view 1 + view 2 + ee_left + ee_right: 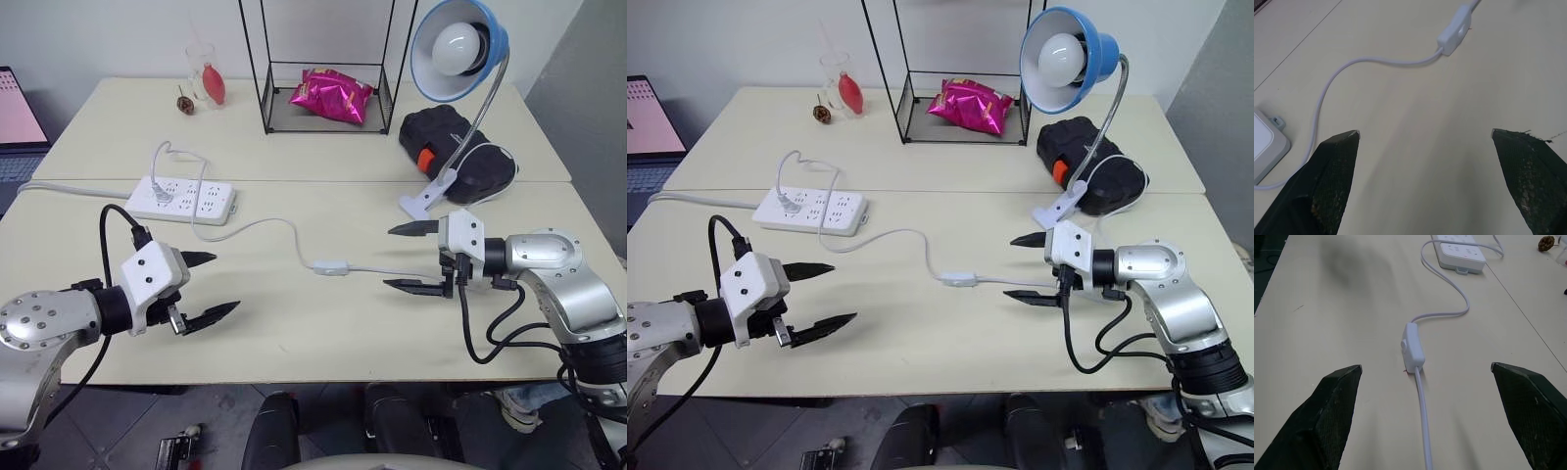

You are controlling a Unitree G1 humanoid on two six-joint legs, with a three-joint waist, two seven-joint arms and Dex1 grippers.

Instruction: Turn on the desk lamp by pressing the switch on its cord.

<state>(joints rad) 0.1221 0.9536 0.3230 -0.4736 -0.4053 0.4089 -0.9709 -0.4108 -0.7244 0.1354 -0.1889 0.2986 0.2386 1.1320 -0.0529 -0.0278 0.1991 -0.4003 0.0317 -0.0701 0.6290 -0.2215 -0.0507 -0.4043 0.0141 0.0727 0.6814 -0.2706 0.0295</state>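
Observation:
The blue desk lamp (pixel 458 49) stands at the back right on a chrome gooseneck, its white clip base (pixel 427 200) on the table and its bulb unlit. Its thin white cord (pixel 263 227) runs across the table to the white switch (pixel 330 265), which lies flat near the middle. My right gripper (pixel 409 258) hovers open just right of the switch, pointing left at it; in the right wrist view the switch (pixel 1411 345) lies between the fingers, a short way ahead. My left gripper (pixel 209 286) is open at the front left, well apart from the switch (pixel 1454 35).
A white power strip (pixel 182 198) with a plug in it lies at the left. A black wire rack (pixel 323 64) holding a pink snack bag (pixel 331 95) stands at the back, a black case (pixel 453 147) behind the lamp clip, a glass (pixel 205 70) at back left, a laptop (pixel 15 117) at the far left.

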